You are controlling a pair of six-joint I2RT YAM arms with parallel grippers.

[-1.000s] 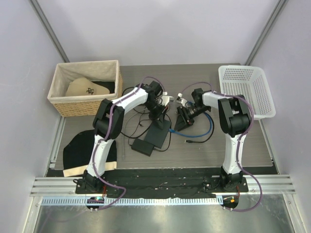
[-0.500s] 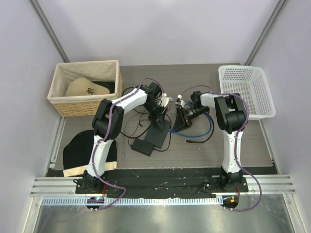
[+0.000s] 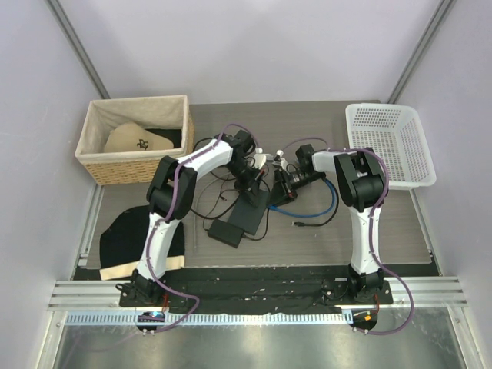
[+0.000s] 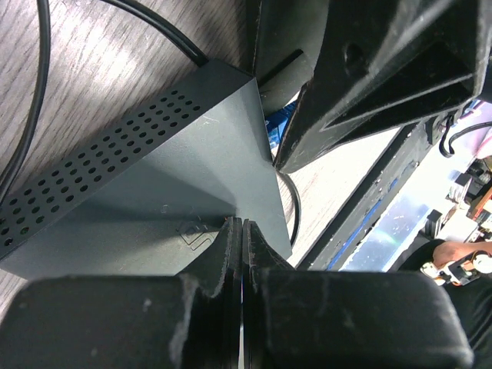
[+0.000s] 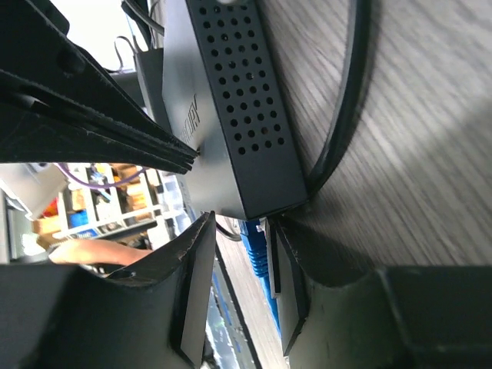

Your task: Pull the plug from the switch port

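Observation:
The switch [image 3: 252, 209] is a flat black box with a perforated side [image 5: 238, 100]. The bright-blue plug [image 5: 256, 244] sits in a port in its edge, and its blue cable [image 3: 311, 209] loops off to the right. My right gripper [image 5: 240, 223] is open around the plug: one pad [image 5: 274, 257] lies against the plug's side, while a gap remains at the other finger. In the top view this gripper [image 3: 279, 183] is at the switch's far right corner. My left gripper [image 4: 242, 223] is shut and empty, its tips pressed on the switch's top face [image 4: 184, 177].
A wicker basket [image 3: 134, 138] stands at the back left and a white plastic basket [image 3: 388, 142] at the back right. A black adapter brick [image 3: 225, 232] and thin black cords [image 3: 209, 201] lie beside the switch. A black cloth [image 3: 123, 238] lies front left.
My right gripper has slid left to the switch's edge and its jaws have narrowed around the plug. The left gripper has stayed pressed on the switch.

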